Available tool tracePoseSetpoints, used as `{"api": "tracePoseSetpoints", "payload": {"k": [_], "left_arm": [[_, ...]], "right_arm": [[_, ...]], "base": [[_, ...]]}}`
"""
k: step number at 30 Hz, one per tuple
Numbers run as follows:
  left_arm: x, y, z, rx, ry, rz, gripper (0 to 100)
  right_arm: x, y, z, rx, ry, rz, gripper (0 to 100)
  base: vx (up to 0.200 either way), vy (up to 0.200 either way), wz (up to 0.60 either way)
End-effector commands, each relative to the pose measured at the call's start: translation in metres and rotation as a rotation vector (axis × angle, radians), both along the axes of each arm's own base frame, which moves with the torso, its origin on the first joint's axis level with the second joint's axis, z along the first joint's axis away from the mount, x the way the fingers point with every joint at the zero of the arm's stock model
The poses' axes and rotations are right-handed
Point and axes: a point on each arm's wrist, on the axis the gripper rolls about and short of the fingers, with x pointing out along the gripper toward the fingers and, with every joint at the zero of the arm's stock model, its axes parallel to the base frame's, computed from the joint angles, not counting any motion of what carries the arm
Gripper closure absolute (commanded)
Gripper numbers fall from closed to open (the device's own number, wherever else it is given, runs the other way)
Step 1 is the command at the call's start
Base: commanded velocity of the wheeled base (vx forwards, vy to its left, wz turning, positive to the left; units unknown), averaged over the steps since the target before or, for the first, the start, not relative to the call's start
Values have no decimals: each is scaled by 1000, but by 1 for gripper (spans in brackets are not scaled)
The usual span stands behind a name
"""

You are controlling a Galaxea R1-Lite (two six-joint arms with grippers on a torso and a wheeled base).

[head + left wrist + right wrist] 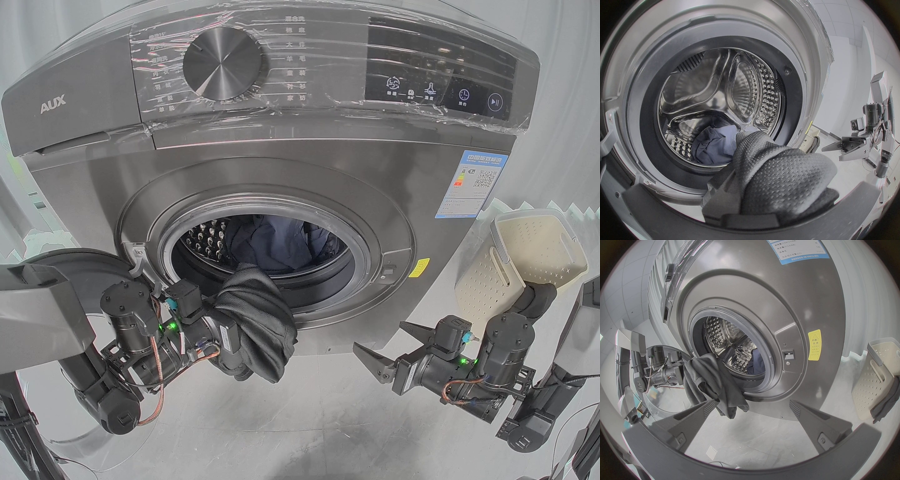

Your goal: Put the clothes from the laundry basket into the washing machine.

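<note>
Black garment pinched in left gripper at washing machine mouth, blue garment inside, dark cloth waiting on basket, right gripper spread.

Black jointed arms, coppery braided cables.

That washing machine is brushed metal, drum shiny steel, crinkly glossy film up top. Dark garment is mesh-knit cloth; laundry basket is matt plastic.
</note>
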Motion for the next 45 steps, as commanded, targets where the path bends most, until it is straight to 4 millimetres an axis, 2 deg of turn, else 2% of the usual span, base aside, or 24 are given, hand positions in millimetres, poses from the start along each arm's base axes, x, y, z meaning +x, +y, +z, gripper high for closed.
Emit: {"api": "tracePoseSetpoints", "payload": {"k": [1,6,10,13,17,18,19,22,23,24,27,30,33,37,38,45], "left_arm": [[-1,-2,-1,0,1,-9,100],[0,-6,3,-6,-15,-15,100],[7,-24,6,-38,-39,-23,100],[32,-39,4,-69,-79,-28,100],[55,-53,4,-113,-116,-29,100],[55,-53,4,-113,-116,-29,100],[73,-58,-1,-129,-134,-17,100],[108,-68,-5,-173,-205,8,100],[110,-69,-6,-175,-208,10,100],[128,-72,-9,-191,-241,24,100],[144,-74,-15,-202,-226,56,100],[152,-76,-18,-218,-194,76,100],[170,-73,-11,-230,-168,135,100],[182,-68,-7,-211,-131,183,100],[190,-68,-7,-211,-130,191,100],[227,-59,4,-271,-217,315,100]], "right_arm": [[-1,1,-1,-2,2,4,0],[-3,5,1,4,-5,19,0],[-5,7,3,9,-9,14,0],[-5,6,3,9,-10,11,0],[-6,7,3,9,-9,16,0],[-6,7,3,9,-9,16,0],[-5,7,3,10,-11,13,0],[-6,7,2,8,-8,16,0],[-6,8,2,8,-8,20,0],[-6,8,3,9,-10,19,0],[-6,7,2,9,-8,17,0],[-6,7,2,8,-8,17,0],[-6,8,1,7,-5,19,0],[-5,9,0,4,-2,19,0],[-5,9,0,4,-2,19,0],[-6,9,0,4,-2,20,0]], "base": [[0,0,0],[0,0,0],[0,0,0],[0,0,0],[0,0,0],[0,0,0],[0,0,0],[0,0,0],[0,0,0],[0,0,0],[0,0,0],[0,0,0],[0,0,0],[0,0,0],[0,0,0],[0,0,0]]}}
